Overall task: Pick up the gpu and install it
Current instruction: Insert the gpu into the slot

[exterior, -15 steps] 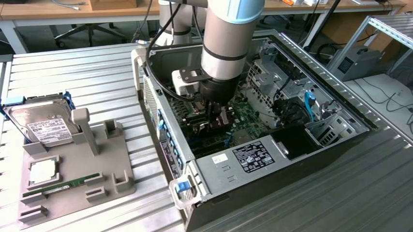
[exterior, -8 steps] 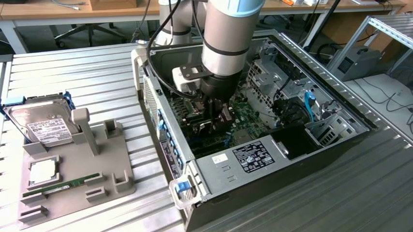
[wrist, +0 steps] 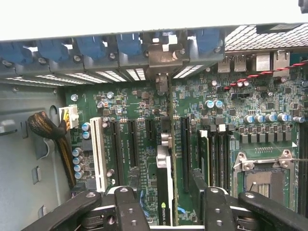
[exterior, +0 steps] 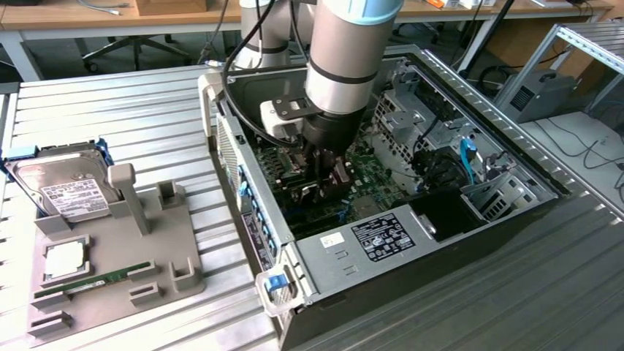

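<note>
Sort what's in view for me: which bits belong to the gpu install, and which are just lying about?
Job: gpu, standing edge-on on the motherboard between the open jaws; computer case.
Lying about: hard drive, square chip, memory stick, all on the grey holder beside the case.

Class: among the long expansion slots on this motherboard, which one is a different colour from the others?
The white slot, the one nearest the cable connector at the board's edge. The other slots are all black.
</note>
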Robot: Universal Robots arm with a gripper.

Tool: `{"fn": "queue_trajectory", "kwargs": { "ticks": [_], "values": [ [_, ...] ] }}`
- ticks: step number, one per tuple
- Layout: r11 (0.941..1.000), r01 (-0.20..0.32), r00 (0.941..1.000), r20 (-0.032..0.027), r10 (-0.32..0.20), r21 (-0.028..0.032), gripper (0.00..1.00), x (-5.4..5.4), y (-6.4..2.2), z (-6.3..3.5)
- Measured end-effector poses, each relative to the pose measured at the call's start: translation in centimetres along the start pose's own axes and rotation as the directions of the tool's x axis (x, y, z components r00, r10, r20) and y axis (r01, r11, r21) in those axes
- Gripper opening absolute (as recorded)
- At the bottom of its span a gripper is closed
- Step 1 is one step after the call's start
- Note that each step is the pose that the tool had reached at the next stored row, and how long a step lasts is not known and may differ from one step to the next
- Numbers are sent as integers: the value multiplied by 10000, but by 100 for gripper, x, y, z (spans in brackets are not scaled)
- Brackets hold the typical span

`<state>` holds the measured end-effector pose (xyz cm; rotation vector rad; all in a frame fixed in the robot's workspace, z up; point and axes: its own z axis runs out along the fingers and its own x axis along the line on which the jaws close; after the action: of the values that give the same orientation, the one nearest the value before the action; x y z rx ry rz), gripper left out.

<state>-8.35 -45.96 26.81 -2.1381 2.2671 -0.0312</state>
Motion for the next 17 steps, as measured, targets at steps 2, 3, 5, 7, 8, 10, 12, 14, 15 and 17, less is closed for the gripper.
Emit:
{"fn": "queue_trajectory", "kwargs": {
  "ticks": [2, 3, 5, 7, 8, 10, 12, 14, 15, 17],
  "values": [
    [10000, 77, 10000, 1, -77, -12, 53, 0, -2, 2],
    [10000, 90, 10000, 2, -90, -14, 53, 0, -2, 2],
    [10000, 90, 10000, 3, -90, -14, 53, 0, -2, 3],
    [9999, 116, 9999, 4, -116, -15, 53, 0, -2, 3],
    [9998, 189, 9998, 6, -189, -15, 53, 0, -2, 3],
    [9990, 447, 9990, 15, -447, -15, 53, -1, -2, 4],
    [9986, 525, 9986, 16, -525, -16, 53, -1, -3, 3],
    [9983, 588, 9983, 18, -588, -16, 53, -3, -4, 3],
    [9980, 633, 9980, 20, -633, -16, 53, -5, -4, 4],
    [9974, 717, 9974, 22, -716, -16, 53, -6, -3, 3]
  ]
}}
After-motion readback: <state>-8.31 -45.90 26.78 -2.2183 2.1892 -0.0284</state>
